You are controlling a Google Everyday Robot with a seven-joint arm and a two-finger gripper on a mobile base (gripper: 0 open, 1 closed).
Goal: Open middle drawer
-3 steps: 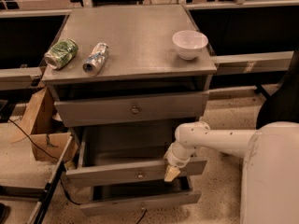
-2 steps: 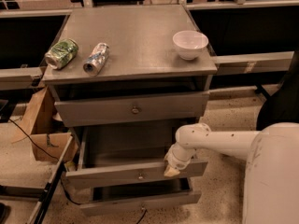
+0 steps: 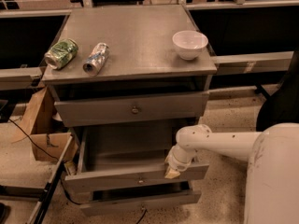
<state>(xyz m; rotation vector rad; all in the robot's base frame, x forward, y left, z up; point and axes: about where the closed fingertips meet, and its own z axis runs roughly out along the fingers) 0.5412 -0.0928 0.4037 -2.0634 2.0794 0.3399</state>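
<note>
**Operator:** Report edges and free room, left to right.

**Technician:** Far left of the gripper [image 3: 171,172], a cardboard box [image 3: 46,146] stands on the floor just beside the cabinet, near the open drawer's left corner. Up and left of the gripper, a green can [image 3: 61,53] and a silver can [image 3: 96,58] lie on their sides on the cabinet top [image 3: 135,31]. A white bowl [image 3: 189,44] stands high above the gripper, near the top's right edge. To the right of the gripper, bare floor shows beneath the arm [image 3: 224,143].

**Operator:** Report the middle drawer relative to the gripper.

**Technician:** The middle drawer [image 3: 112,181] stands open, its interior visible. Its front panel runs leftward from the gripper, and its knob [image 3: 140,181] lies lower left. The gripper sits at the panel's upper edge, near the right end. Its opening cannot be told. The top drawer [image 3: 107,111] lies above the gripper; the bottom drawer [image 3: 140,205], slightly out, lies below.
</note>
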